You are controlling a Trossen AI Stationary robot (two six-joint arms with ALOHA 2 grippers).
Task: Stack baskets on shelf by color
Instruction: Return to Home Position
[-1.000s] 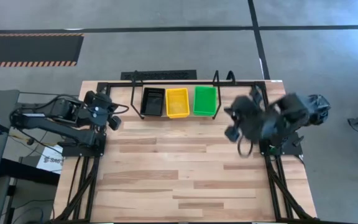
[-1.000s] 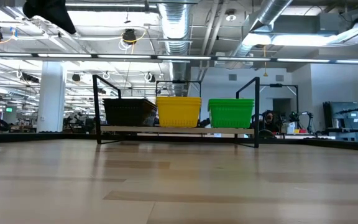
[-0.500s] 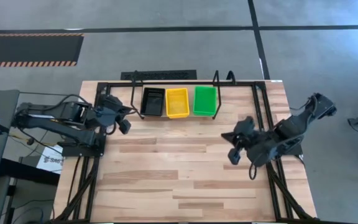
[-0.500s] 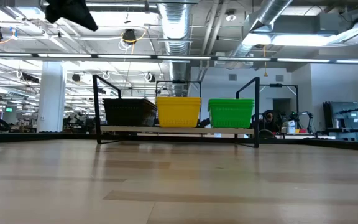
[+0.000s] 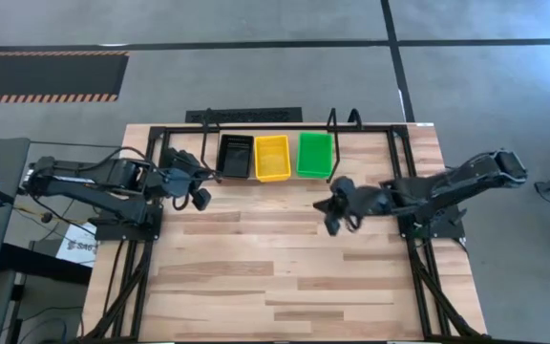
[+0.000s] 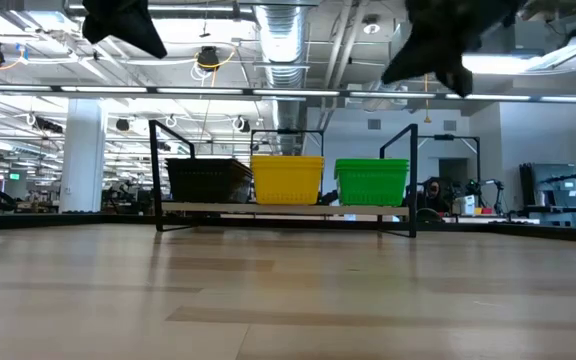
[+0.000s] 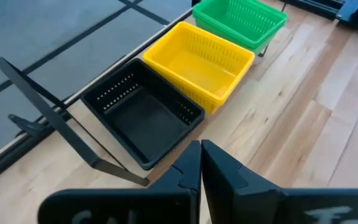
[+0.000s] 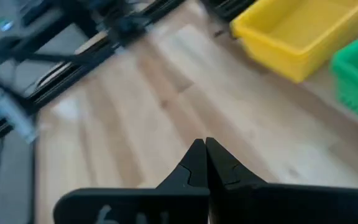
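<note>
Motion over last second: swung right gripper (image 5: 333, 218) out to just before green plastic mesh baskets (image 5: 314, 154), edged left gripper (image 5: 199, 199) toward black mesh baskets (image 5: 235, 156); both pinched closed, empty. Yellow mesh baskets (image 5: 273, 157) between, all on low black-tube wooden-board shelf (image 6: 268, 208). Baskets side by side; grippers still moving in.

The shelf (image 6: 288, 208) stands centred at the table's (image 5: 285, 277) far edge. On its board sit the left basket (image 5: 235, 156), middle basket (image 5: 273, 157) and right basket (image 5: 314, 154) in a row (the first two touching, the third just apart). Above the table, the left gripper (image 5: 199, 197) hangs before the shelf's left end and the right gripper (image 5: 332, 219) before its right end.
</note>
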